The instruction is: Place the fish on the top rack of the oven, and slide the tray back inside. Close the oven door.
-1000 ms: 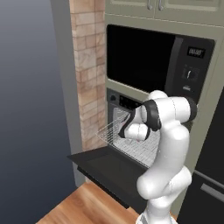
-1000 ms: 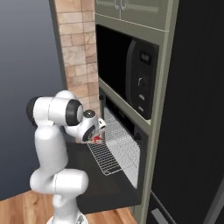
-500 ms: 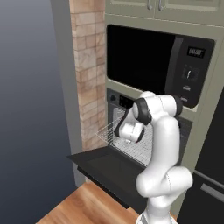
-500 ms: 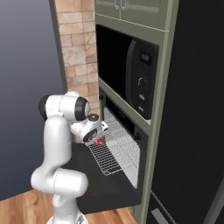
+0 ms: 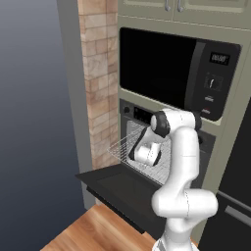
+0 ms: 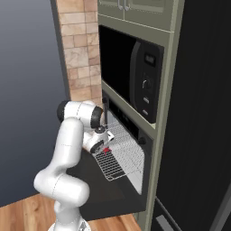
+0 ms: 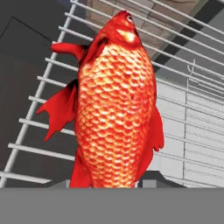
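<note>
The red-orange fish (image 7: 116, 109) fills the hand view, head away from the hand, held just above the wires of the top rack (image 7: 41, 87). My gripper (image 6: 105, 147) is shut on the fish (image 6: 107, 150) over the near left part of the tray (image 6: 118, 162). This rack is pulled out of the oven (image 5: 142, 115) over the lowered oven door (image 5: 117, 188). In the left base view my white hand (image 5: 144, 152) hangs above the rack (image 5: 120, 149) and hides the fish.
A black microwave (image 5: 166, 68) sits above the oven in beige cabinetry. A brick column (image 5: 98, 73) stands to the left of it. The open door (image 6: 97, 194) juts out over the wooden floor (image 5: 93, 230) in front of my base.
The arm has swung the hand with the fish closer to the oven and a little lower over the rack. The jaws have tightened slightly on the fish.
</note>
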Motion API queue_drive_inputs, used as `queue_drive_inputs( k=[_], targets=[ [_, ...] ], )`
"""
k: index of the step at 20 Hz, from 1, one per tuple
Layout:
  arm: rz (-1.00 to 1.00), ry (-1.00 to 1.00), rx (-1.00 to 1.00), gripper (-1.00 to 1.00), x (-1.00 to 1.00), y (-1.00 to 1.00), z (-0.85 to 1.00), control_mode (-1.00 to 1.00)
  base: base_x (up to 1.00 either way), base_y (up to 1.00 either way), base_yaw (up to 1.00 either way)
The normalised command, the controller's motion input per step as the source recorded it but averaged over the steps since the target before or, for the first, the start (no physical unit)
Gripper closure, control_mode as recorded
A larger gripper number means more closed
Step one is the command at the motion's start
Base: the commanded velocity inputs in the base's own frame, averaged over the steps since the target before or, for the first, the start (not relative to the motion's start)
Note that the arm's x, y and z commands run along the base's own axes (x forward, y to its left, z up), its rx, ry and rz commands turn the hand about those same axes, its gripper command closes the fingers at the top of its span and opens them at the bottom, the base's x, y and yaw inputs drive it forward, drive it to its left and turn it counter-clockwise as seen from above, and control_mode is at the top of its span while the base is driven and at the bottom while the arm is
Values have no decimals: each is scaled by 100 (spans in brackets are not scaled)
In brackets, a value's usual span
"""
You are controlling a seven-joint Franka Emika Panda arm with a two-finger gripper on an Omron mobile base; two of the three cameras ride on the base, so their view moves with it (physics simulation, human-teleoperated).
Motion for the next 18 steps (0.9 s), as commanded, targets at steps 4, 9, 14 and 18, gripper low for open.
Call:
queue_drive_inputs(
  k=[4, 9, 14, 18],
  targets=[
    [3, 0, -4, 100, 38, 0, -46, -100, 0, 0, 0],
    [2, 0, -4, 100, 43, 0, -50, -100, 0, 0, 0],
    [6, 0, -15, -100, -11, 78, -62, -100, 0, 0, 0],
    [6, 1, -16, -100, -65, 100, -22, -100, 0, 0, 0]
  ],
)
